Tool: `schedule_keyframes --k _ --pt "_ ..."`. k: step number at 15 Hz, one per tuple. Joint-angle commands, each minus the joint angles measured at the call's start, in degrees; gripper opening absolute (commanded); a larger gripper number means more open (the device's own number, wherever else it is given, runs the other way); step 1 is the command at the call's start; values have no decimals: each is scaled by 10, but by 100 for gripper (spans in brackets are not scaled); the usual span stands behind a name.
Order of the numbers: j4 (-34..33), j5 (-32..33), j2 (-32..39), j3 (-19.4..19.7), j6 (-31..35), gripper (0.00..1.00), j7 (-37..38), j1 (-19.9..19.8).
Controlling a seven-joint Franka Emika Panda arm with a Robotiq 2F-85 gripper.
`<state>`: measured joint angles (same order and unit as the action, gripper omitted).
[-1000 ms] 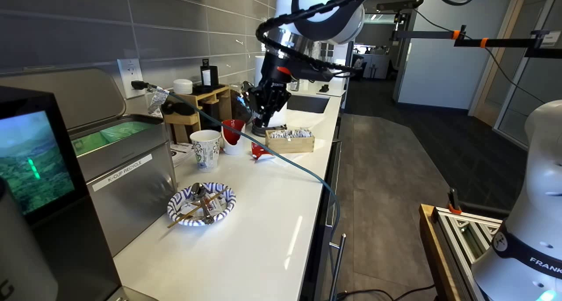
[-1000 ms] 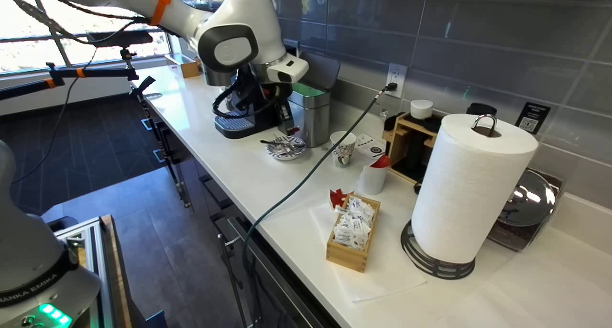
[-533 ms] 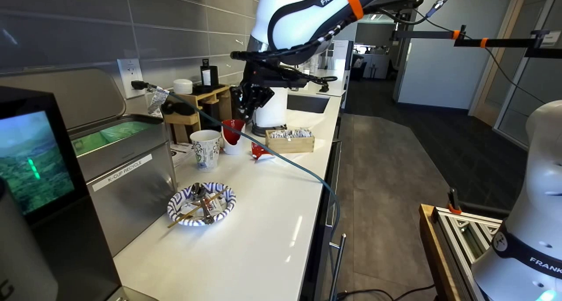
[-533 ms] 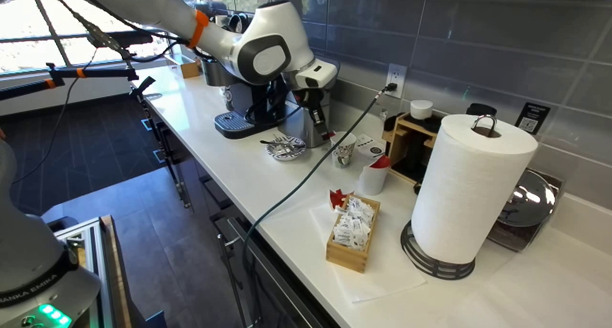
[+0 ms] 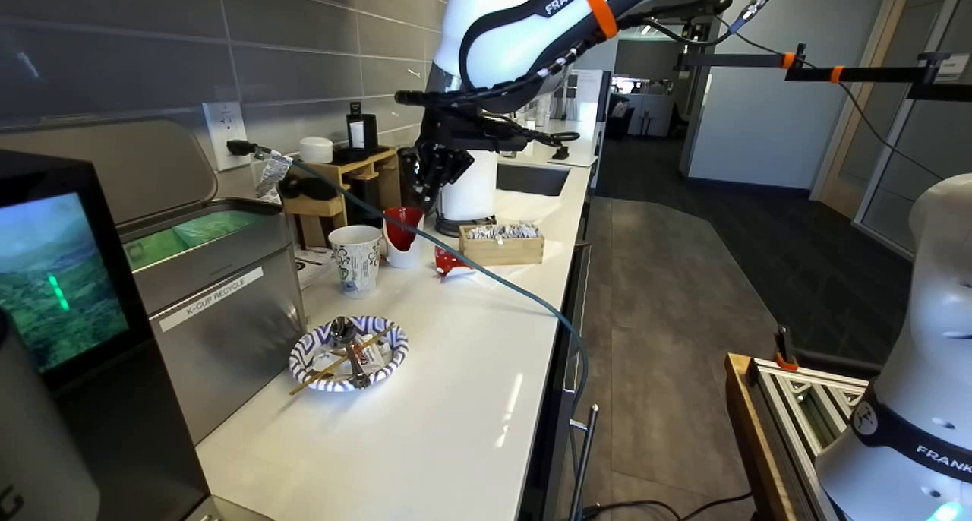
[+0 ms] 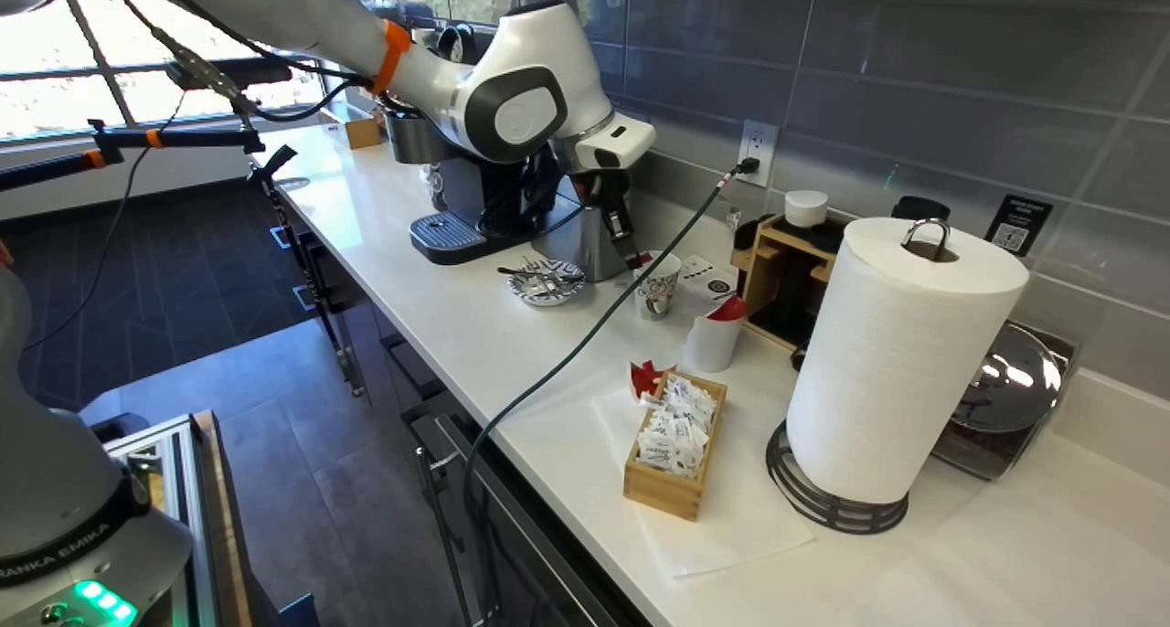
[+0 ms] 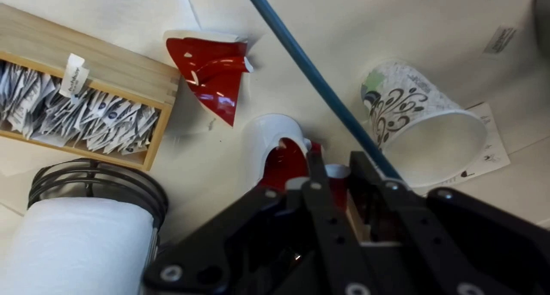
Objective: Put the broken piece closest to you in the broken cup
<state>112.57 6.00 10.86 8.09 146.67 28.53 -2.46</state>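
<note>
The gripper (image 7: 337, 161) pinches a red shard (image 7: 338, 187); the white-walled broken cup (image 7: 275, 151) gapes glossy red.

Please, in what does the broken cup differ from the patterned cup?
The broken cup is white outside and red inside; the patterned cup is printed outside and pale inside. The broken cup lacks part of its wall, while the patterned cup's rim looks whole. Both stand upright on the counter.

In an exterior view, the white arm (image 6: 430, 83) sloped down to the wrist (image 6: 614, 141), below which the gripper (image 6: 635, 260) pointed downward at a tilt. In the wrist view, its two black fingers (image 7: 319, 194) lay nearly parallel, clamped in a grip, a narrow gap between.
</note>
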Motion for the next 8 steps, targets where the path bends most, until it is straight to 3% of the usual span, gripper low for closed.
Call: schedule_keyframes --k 1,8 --pt "-59 13 50 21 -9 5 33 1" --pt "-155 11 144 48 -20 5 75 17"
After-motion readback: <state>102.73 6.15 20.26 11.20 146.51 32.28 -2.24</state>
